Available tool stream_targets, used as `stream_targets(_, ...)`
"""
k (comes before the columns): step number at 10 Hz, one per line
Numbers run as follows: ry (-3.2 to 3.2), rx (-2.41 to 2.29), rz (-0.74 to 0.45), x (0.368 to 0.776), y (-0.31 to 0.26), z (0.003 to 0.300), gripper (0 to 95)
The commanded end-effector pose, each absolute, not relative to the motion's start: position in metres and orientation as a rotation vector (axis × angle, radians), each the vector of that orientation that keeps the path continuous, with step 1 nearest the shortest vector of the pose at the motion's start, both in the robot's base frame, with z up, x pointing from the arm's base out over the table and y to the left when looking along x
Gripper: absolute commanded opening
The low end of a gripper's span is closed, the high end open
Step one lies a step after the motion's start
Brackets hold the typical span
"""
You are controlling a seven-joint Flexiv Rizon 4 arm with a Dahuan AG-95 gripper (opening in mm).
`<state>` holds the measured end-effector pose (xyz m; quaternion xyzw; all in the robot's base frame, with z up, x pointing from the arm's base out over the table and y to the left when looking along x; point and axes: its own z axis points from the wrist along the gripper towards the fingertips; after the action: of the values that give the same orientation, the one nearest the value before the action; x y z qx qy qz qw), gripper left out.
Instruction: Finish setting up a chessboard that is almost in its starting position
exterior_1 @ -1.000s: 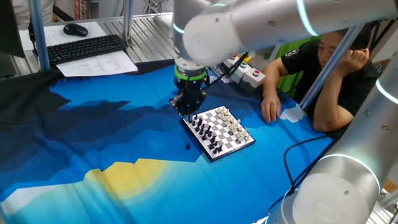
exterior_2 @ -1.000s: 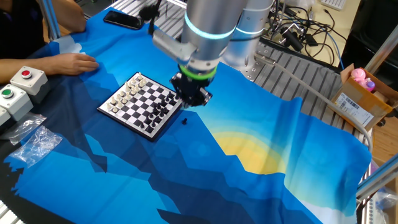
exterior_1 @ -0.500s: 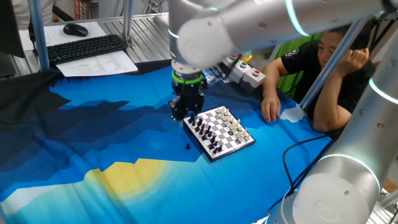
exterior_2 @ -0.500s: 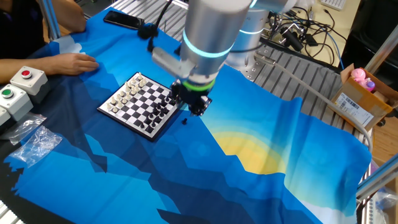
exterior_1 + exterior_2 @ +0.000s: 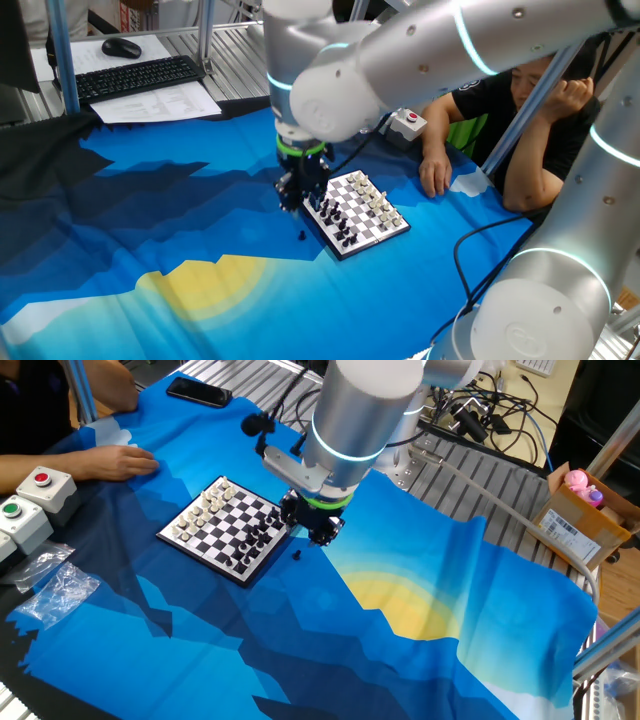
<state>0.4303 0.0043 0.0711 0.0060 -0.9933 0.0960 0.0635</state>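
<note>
The chessboard (image 5: 355, 212) lies on the blue cloth, a small checked board with a dark rim; it also shows in the other fixed view (image 5: 228, 527). Black pieces stand along its side nearest the gripper, white pieces along the far side. One tiny black piece (image 5: 301, 236) stands off the board on the cloth; in the other fixed view (image 5: 297, 554) it is just beside the board's corner. My gripper (image 5: 297, 203) hangs low over the cloth beside the board's black side, just above that loose piece (image 5: 312, 540). Its fingertips are too small and dark to read.
A seated person's hand (image 5: 434, 176) rests on the cloth next to the board's white side. A button box (image 5: 38, 488) and a plastic bag (image 5: 55, 588) lie at the cloth's edge. A phone (image 5: 200, 392) lies on the cloth at its edge, and a keyboard (image 5: 135, 77) lies beyond the cloth.
The gripper has shifted off the board's edge toward the loose black piece and come lower, with its wrist turned. The board, the pieces and the hand have not moved.
</note>
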Motion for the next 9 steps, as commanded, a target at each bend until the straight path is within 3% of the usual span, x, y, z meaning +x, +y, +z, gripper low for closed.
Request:
stream_targets(1,-3.004,0.022,0.290,0.431,0.003,0.059,19.0)
stream_targets(3,-3.005,0.037,0.292,0.430,0.002,0.049,19.0)
stream_targets(4,-3.007,0.039,0.296,0.429,0.001,0.042,38.0)
stream_targets(9,-3.011,0.042,0.290,0.427,-0.002,0.027,38.0)
